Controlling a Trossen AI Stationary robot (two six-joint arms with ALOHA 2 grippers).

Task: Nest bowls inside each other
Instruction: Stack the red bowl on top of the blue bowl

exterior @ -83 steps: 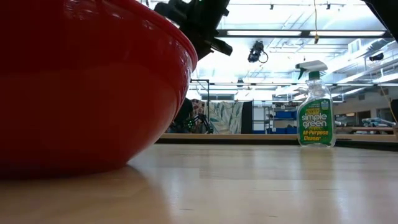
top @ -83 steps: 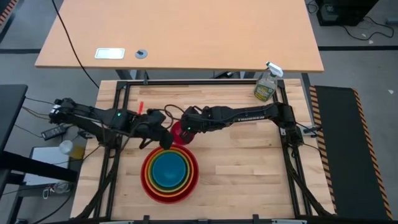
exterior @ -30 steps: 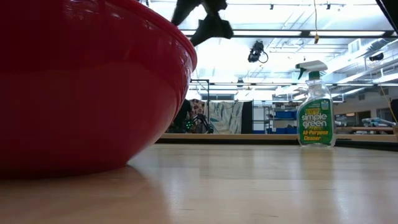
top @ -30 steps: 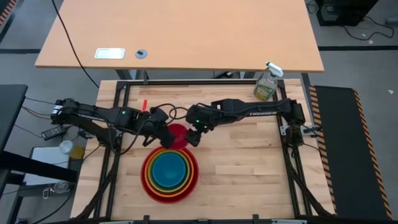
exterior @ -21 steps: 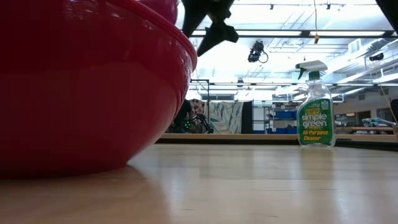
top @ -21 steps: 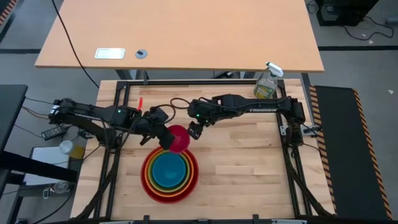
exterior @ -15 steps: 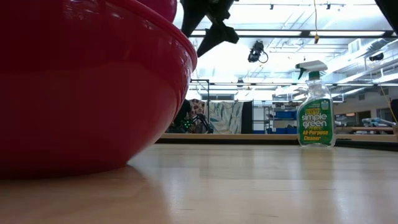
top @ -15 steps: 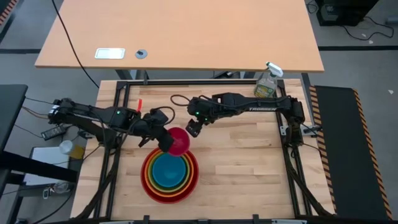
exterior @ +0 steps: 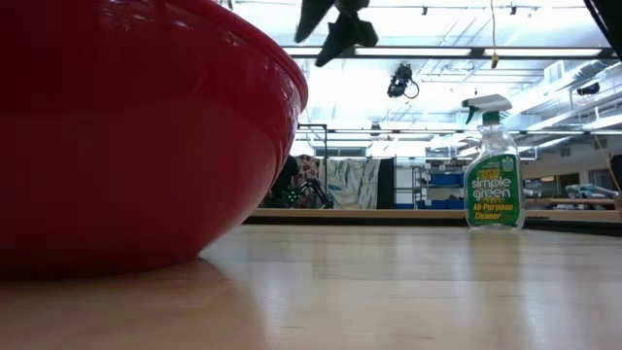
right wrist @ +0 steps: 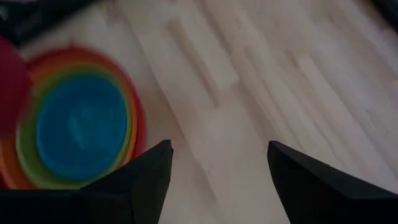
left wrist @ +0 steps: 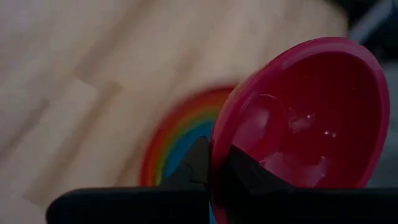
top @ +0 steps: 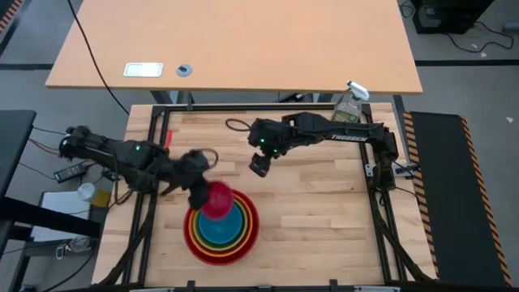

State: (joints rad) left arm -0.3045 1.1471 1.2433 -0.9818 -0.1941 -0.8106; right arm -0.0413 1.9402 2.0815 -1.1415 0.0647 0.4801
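The left pincer (top: 200, 197) is clamped on the rim of the magenta-pink bowl (top: 216, 199), one finger inside the wall and one outside, as the left wrist view shows (left wrist: 298, 130). The bowl hangs tilted, its mouth turned partly sideways rather than straight up, and sits over the far part of the nested stack (top: 223, 223). Being round, it has no long axis; only the tilt of its mouth gives it a direction.

The stack holds five bowls one inside another: the red bowl (top: 252, 235) outermost, then the orange bowl (top: 246, 234), the yellow bowl, the green bowl (top: 241, 231) and the blue bowl (top: 221, 229) in the middle, all mouths up. It stands near the front edge of the worktop (top: 324, 211), left of centre.

The right pincer (top: 259, 166) hangs with its fingers spread wide and nothing between them, above bare wood behind and to the right of the stack, well apart from the pink bowl. The right half of the worktop lies open. A spray bottle (top: 347, 109) stands upright at the far right corner, right beside the right arm.
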